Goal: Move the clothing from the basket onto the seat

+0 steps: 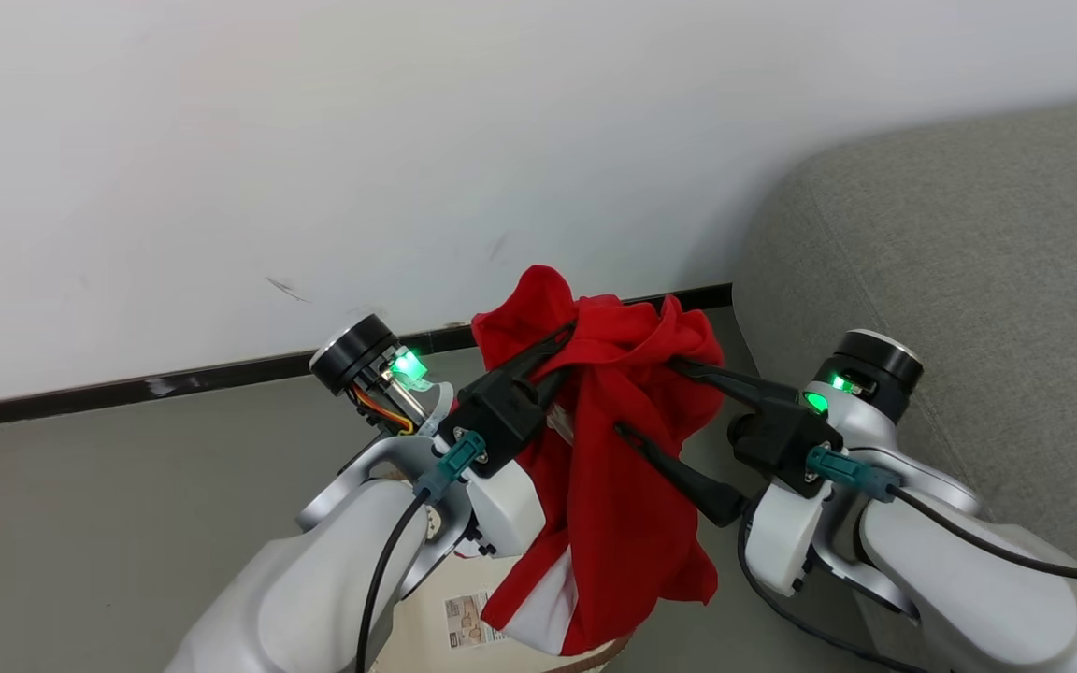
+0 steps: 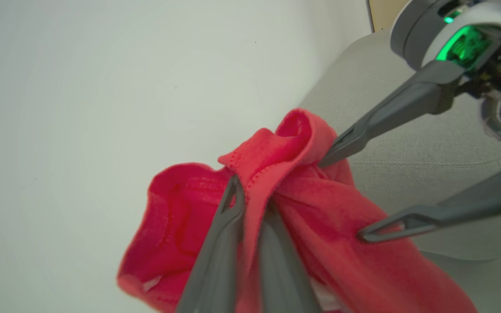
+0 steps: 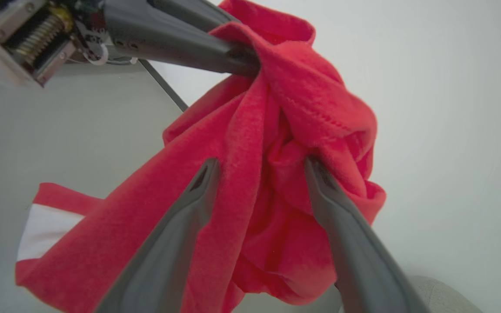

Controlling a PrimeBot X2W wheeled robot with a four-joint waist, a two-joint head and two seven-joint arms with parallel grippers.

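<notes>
The clothing (image 1: 613, 486) is a bright red garment with a white panel, hanging bunched in the air above the basket (image 1: 585, 662). My left gripper (image 1: 565, 350) is shut on a folded upper edge of the clothing (image 2: 176, 226), with the hem pinched between the two fingers (image 2: 215, 252). My right gripper (image 1: 643, 397) is open just to the right. Its fingers (image 3: 176, 243) are spread wide with a fold of the clothing (image 3: 320, 100) lying between them, unclamped. The grey seat (image 1: 969, 262) rises to the right of both arms.
A white wall and a dark baseboard (image 1: 174, 381) run behind the grey floor (image 1: 80, 523). The basket's cream floor with its label sticker (image 1: 471, 619) shows under my left forearm. The seat's rounded edge (image 2: 407, 143) stands close behind the right gripper.
</notes>
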